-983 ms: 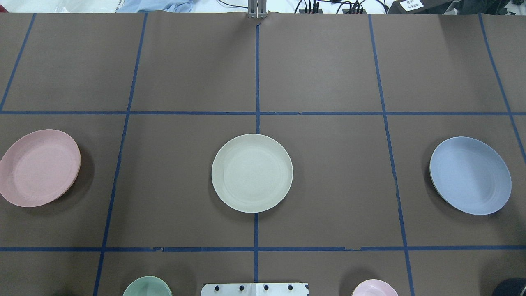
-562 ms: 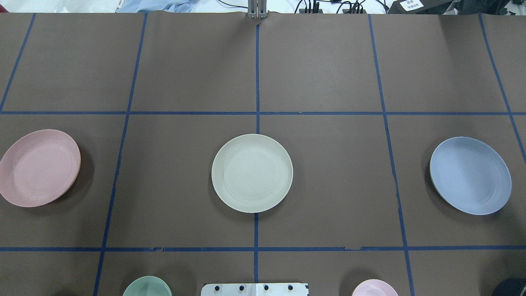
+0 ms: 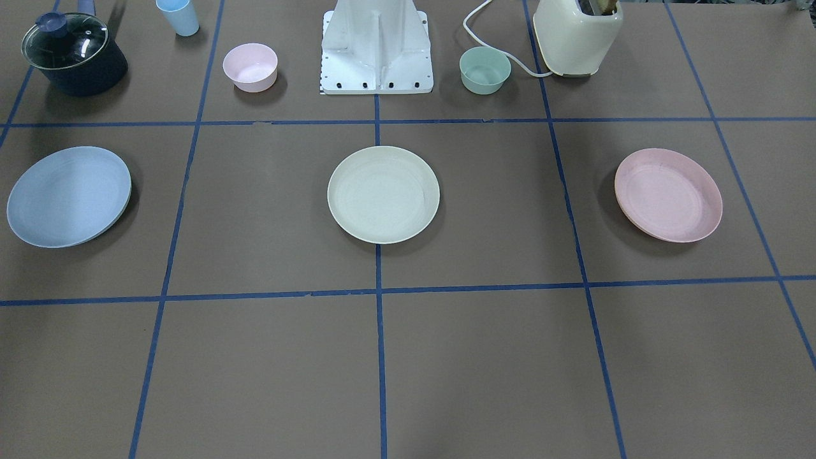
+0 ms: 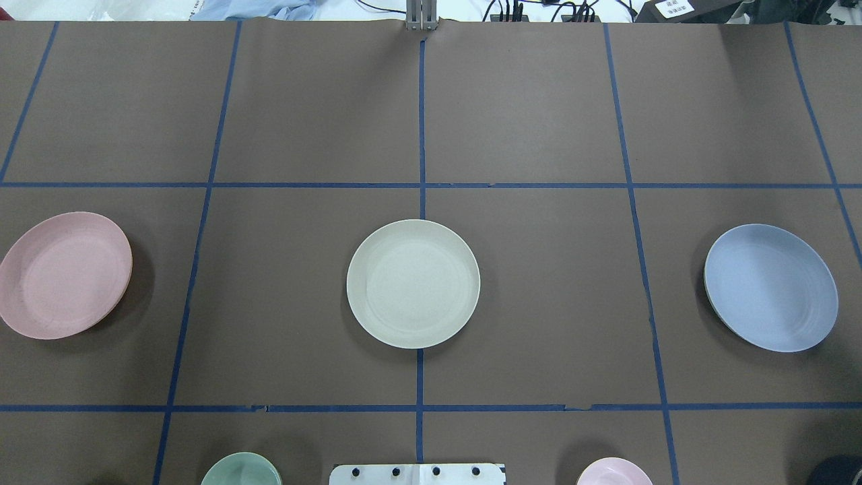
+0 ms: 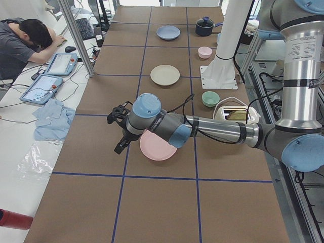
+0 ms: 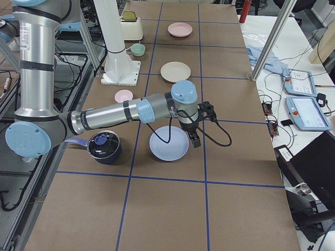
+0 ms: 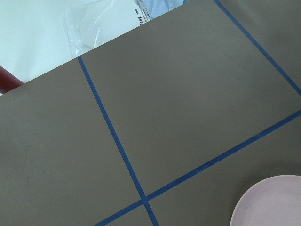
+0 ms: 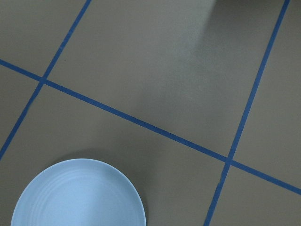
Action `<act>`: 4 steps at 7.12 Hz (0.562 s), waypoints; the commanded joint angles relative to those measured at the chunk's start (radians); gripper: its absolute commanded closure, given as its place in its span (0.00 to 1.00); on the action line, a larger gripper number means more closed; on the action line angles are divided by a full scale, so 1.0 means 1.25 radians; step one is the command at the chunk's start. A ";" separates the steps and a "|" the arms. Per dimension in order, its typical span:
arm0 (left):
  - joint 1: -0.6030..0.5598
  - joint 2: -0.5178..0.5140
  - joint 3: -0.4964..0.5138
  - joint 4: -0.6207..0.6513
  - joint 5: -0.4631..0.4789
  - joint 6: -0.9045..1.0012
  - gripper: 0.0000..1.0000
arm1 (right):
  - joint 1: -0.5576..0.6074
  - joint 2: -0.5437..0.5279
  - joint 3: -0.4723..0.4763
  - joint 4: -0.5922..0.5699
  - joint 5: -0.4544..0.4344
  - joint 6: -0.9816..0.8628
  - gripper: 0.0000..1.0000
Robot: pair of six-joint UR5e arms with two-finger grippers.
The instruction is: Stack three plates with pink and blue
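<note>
The brown tabletop [image 4: 525, 114] is gridded in blue tape [image 4: 421, 185]. The cream plate [image 4: 413, 283] lies at centre, the pink plate [image 4: 64, 275] on the robot's left and the blue plate [image 4: 771, 287] on its right, all well apart. The left jaws hang by the pink plate and the right jaws by the blue; I cannot tell whether they are spread or pressed together. An operator [image 5: 23, 43] leans on a side desk [image 5: 12, 109].

We find no clear change in the overhead view.
</note>
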 commanded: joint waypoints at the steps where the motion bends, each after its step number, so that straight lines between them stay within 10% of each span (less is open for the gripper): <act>1: 0.014 0.017 0.046 -0.038 -0.001 -0.006 0.00 | -0.065 0.000 -0.007 0.079 -0.008 0.144 0.00; 4: 0.131 0.103 0.182 -0.409 0.010 -0.261 0.00 | -0.122 -0.006 -0.008 0.146 -0.044 0.244 0.00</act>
